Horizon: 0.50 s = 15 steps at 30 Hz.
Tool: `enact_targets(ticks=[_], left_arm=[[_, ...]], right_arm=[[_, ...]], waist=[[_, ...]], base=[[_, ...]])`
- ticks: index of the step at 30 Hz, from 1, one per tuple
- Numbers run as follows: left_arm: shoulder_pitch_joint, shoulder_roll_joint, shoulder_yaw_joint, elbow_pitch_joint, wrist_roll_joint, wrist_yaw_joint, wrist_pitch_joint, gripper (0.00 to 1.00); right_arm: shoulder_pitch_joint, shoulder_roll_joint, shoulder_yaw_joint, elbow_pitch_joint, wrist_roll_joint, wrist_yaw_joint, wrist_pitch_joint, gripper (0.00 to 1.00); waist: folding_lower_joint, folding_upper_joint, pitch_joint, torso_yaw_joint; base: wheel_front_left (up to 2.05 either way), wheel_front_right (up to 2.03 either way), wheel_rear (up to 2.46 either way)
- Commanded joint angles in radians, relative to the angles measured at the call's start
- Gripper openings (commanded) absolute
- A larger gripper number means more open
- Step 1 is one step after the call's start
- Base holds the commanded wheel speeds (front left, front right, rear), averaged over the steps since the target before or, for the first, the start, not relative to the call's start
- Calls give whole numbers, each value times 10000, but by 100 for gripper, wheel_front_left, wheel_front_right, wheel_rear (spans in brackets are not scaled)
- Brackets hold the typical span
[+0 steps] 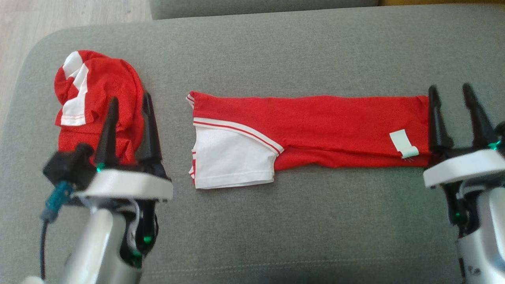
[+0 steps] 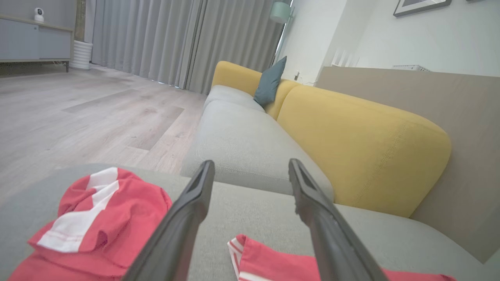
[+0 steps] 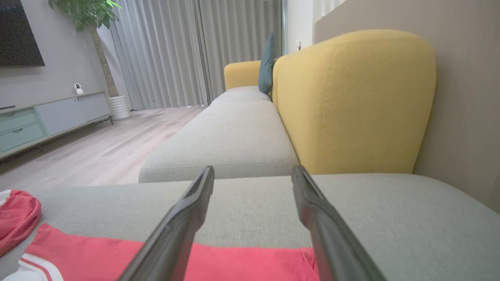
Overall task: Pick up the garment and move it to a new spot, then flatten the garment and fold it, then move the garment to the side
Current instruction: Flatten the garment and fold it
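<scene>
The garment (image 1: 315, 130) is a red shirt with a white sleeve and a white label. It lies as a long flat strip across the middle of the grey cushion (image 1: 300, 221). My right gripper (image 1: 450, 87) stands open at the strip's right end, its left finger at the fabric's edge, nothing held. My left gripper (image 1: 130, 98) is open too, left of the strip. Its fingers stand in front of a second, bunched red and white garment (image 1: 98, 106). The left wrist view shows my left gripper (image 2: 250, 163) open above both pieces, strip (image 2: 273, 261) and bunch (image 2: 97, 218). The right wrist view has my right gripper (image 3: 252, 168) open over the strip (image 3: 234, 261).
The cushion's rounded left edge (image 1: 23, 79) drops to a wooden floor (image 2: 97, 105). Beyond the cushion lie another grey seat (image 3: 230, 140), a yellow backrest (image 3: 351, 101) and a teal pillow (image 2: 269, 82). A low cabinet (image 3: 47, 117) stands across the room.
</scene>
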Motion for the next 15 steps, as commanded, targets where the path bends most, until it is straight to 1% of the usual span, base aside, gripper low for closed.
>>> enact_targets(ticks=[1, 4, 8, 11, 15], left_arm=[[-176, -74, 639, -290, 314, -261, -50, 100], [90, -461, 1057, -185, 802, -804, -50, 100], [106, -734, 1459, 36, 1240, -1374, -50, 100], [97, -881, 1639, 233, 1455, -1697, -50, 100], [46, -1055, 1742, 420, 1674, -2010, -50, 100]], right_arm=[[-77, 23, 146, -198, -131, 65, -149, 100], [-64, 124, 36, 27, -319, 65, -200, 100], [-217, 286, -574, 546, -515, 65, 111, 100], [-453, 551, -1268, 1193, -698, 65, 648, 100], [-971, 838, -2265, 2062, -1140, 65, 1399, 100]], waist=[[1, 0, -6, 22], [1, 0, 24, 86], [1, 0, 121, 175], [1, 0, 245, 207], [1, 0, 516, 296]], base=[[0, 0, 0], [0, 0, 0], [0, 0, 0], [0, 0, 0], [0, 0, 0]])
